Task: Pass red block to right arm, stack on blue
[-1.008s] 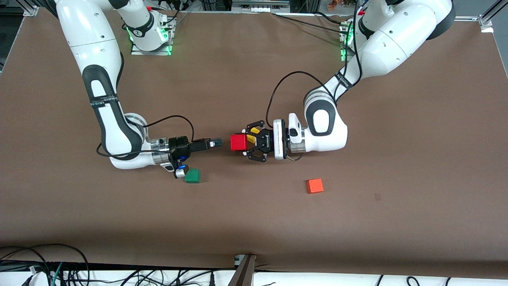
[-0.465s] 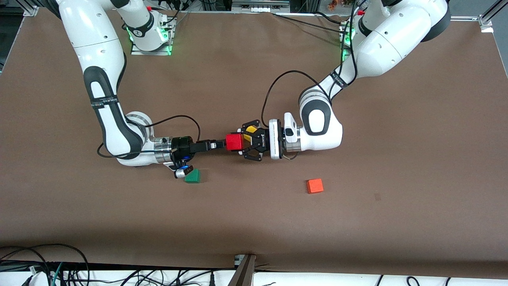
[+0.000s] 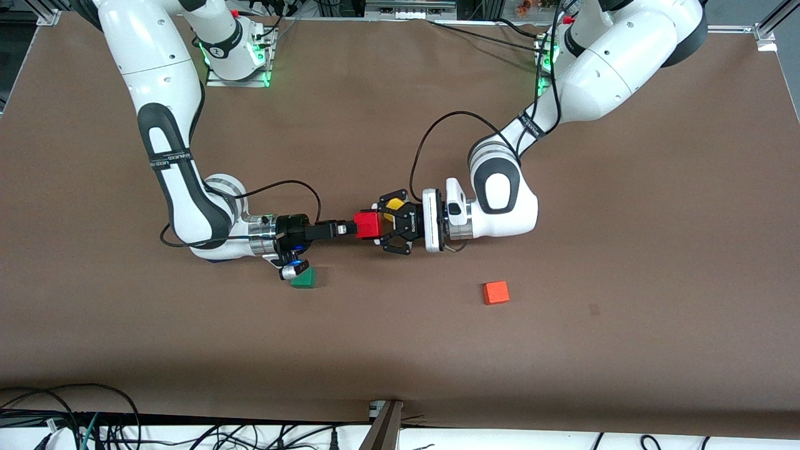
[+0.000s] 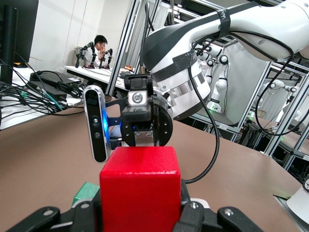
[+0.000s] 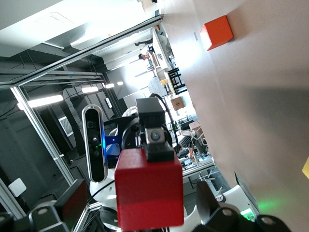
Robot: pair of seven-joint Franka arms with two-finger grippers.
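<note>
One: Two hands are at one cube. The left hand (image 3: 377,226) is clenched on the red block (image 3: 365,224), holding it level in the air over the desk (image 3: 625,344), its pads pressed to the block's two side faces.

Other: And the right hand (image 3: 349,229)?

One: Released, its jaws spread one above the other. Its tips are just at the block's free end, and the left wrist view shows its upper finger (image 4: 137,99) clear above the block's top face.

Other: How would the block handle?

One: Probably light and stiff: a small solid-looking cube with flat, smooth faces and crisp edges. It should not give under a squeeze, but a smooth face could slip or twist if pinched near a corner.

Other: So where should the right hand take it?

One: By the top and underside, the only pair of faces left bare. The end half that sticks out of the left hand is the part to take, squarely and flat on the faces. The block seems only just at the mouth of the right hand, so that hand likely needs to go deeper before it closes.

Other: And the blue cube?

One: None can be made out. A green cube (image 3: 304,278) lies on the desk just under the right hand's wrist, and an orange-red cube (image 3: 495,292) lies well apart from both hands.
</note>
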